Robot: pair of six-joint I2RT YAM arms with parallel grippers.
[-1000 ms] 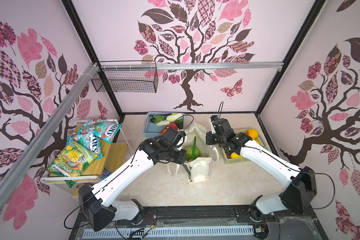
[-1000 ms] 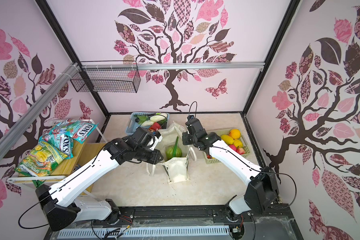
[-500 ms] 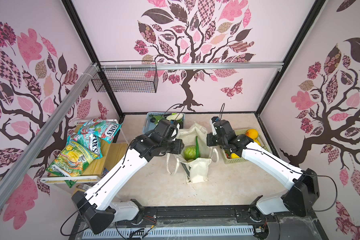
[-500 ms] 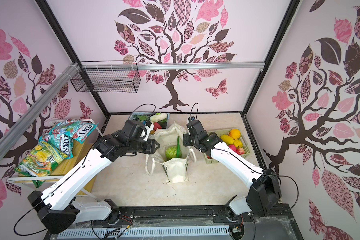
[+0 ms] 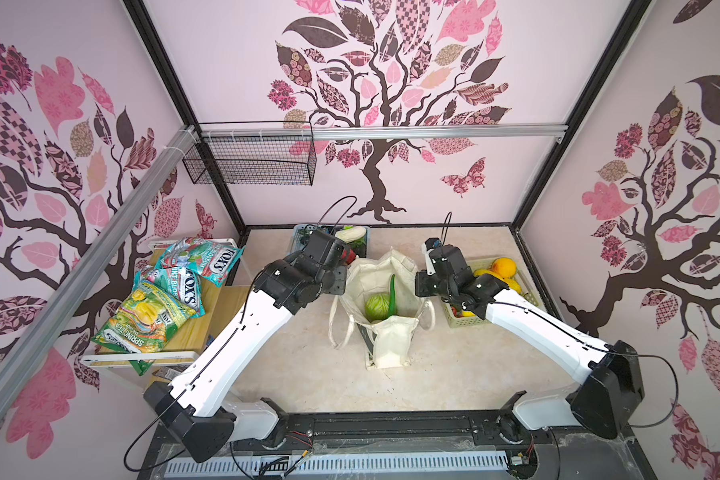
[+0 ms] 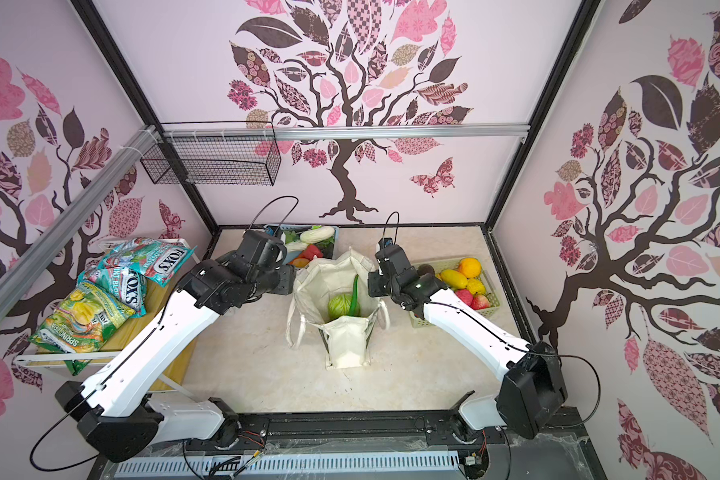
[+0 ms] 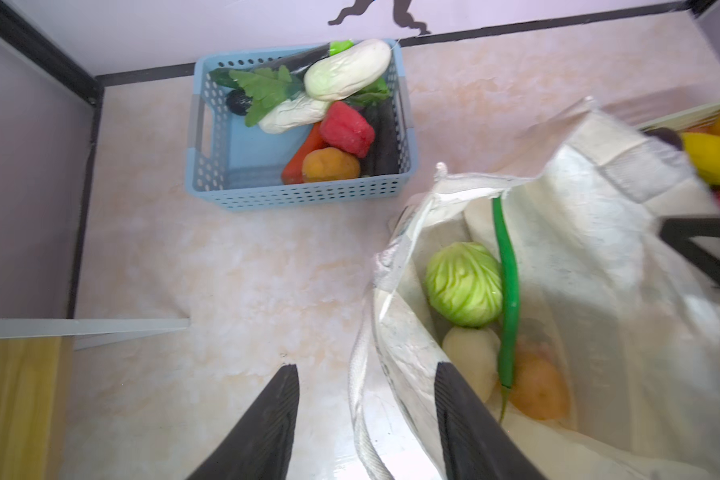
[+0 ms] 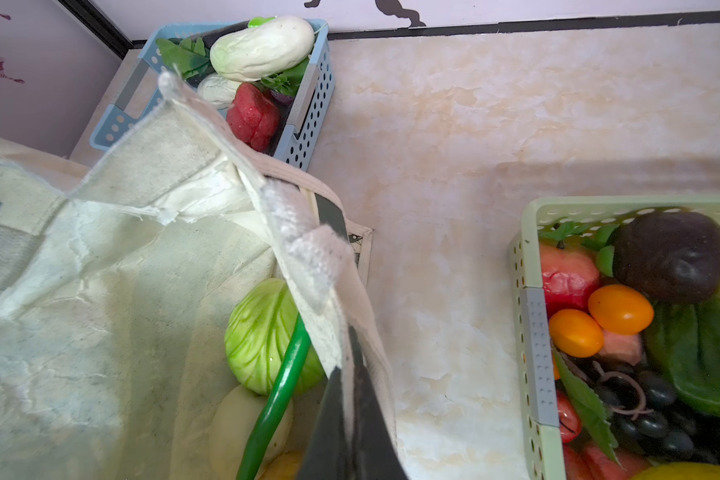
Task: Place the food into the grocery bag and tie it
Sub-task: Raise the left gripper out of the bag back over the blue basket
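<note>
The grocery bag [image 5: 385, 266] [image 6: 329, 274] stood upright near the middle of the table [image 5: 308, 374], a little toward the far edge, with its mouth spread wide. One of its long handles [image 5: 335, 328] drooped down its left side onto the table. Some food already lay inside: a round green cabbage [image 5: 377, 306] [image 7: 464, 284] [image 8: 262, 336], a long green pepper [image 5: 393, 295] [image 7: 510, 299] leaning across it, a pale round piece [image 7: 470, 353] beneath the cabbage, and an orange piece [image 7: 539, 386] beside that.

The right hand [image 8: 346, 365] was at the right side of the bag's mouth with its fingers closed on the bag's rim, the cloth pinched between them and pulled up. The left hand [image 7: 366, 370] hovered at the bag's left side with its fingers spread apart and nothing between them; in the left wrist view one finger [image 7: 466, 415] lay over the bag's edge and the other over bare table.

A blue basket [image 6: 275, 228] [image 7: 308, 195] [image 8: 308, 120] sat against the far edge, just behind the bag and to its left, holding a white cabbage [image 7: 348, 70], a red pepper [image 7: 348, 129], an orange piece and some leafy greens. A pale green basket [image 5: 466, 322] [image 8: 533, 311] of fruit stood near the right edge, close to the bag but apart from it. Beyond the left edge, snack packets [image 5: 154, 299] lay on a wooden shelf.
</note>
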